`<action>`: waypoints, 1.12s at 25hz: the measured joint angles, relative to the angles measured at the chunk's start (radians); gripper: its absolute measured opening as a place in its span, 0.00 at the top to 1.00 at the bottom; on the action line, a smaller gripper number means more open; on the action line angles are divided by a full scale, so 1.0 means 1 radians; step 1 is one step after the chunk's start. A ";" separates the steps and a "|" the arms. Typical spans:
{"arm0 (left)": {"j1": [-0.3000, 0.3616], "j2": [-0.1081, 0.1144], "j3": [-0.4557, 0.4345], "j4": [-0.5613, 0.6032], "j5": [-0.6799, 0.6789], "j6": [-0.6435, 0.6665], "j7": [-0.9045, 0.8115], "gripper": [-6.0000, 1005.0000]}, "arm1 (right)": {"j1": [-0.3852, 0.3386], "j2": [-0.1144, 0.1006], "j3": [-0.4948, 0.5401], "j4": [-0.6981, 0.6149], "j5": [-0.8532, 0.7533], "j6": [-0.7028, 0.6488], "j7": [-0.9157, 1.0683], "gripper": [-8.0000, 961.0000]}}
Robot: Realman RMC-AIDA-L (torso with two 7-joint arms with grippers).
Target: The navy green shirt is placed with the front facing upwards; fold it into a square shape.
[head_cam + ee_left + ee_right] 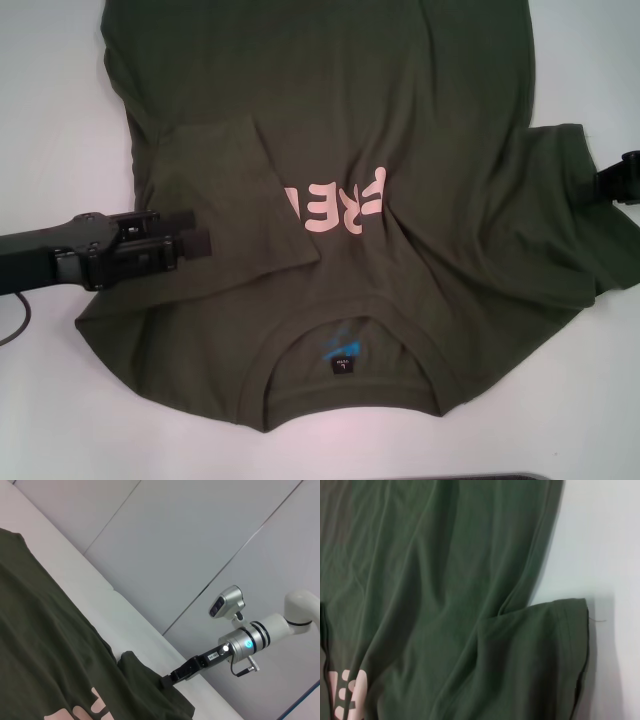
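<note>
The dark green shirt [400, 120] lies front up on the white table [50, 100], with its collar and black neck label [343, 360] nearest me. Pink lettering [340, 208] crosses the chest. One sleeve [225, 190] is folded inward over the chest. My left gripper [192, 235] hovers open at that folded sleeve's edge, holding nothing. My right gripper [608, 185] is at the far right, closing on the hem of the other sleeve [570, 170]. The left wrist view shows that right gripper [172, 676] closing on the cloth. The right wrist view shows this sleeve [540, 660] on the table.
Bare white table surrounds the shirt on the left, right and near sides. A black cable [15, 320] hangs by my left arm. A dark edge [500, 476] runs along the table's near side. Grey wall panels [200, 540] stand behind the table.
</note>
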 joint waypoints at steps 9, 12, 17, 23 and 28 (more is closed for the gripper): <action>-0.004 0.000 0.000 -0.002 0.000 -0.001 -0.004 0.39 | 0.001 -0.004 -0.001 -0.001 -0.003 -0.002 0.017 0.90; -0.004 0.001 -0.002 -0.003 0.000 -0.001 -0.004 0.39 | 0.001 -0.006 -0.001 -0.008 -0.008 -0.022 0.021 0.96; -0.004 0.005 -0.017 -0.003 0.000 0.003 -0.004 0.39 | -0.009 -0.030 0.007 -0.059 -0.014 -0.108 0.040 0.98; -0.004 0.006 -0.025 -0.002 0.000 0.007 -0.004 0.39 | -0.031 -0.042 0.082 -0.167 -0.092 -0.181 0.087 0.97; -0.004 0.002 -0.025 -0.002 0.000 0.009 -0.004 0.39 | -0.027 -0.046 0.157 -0.194 -0.127 -0.195 0.087 0.97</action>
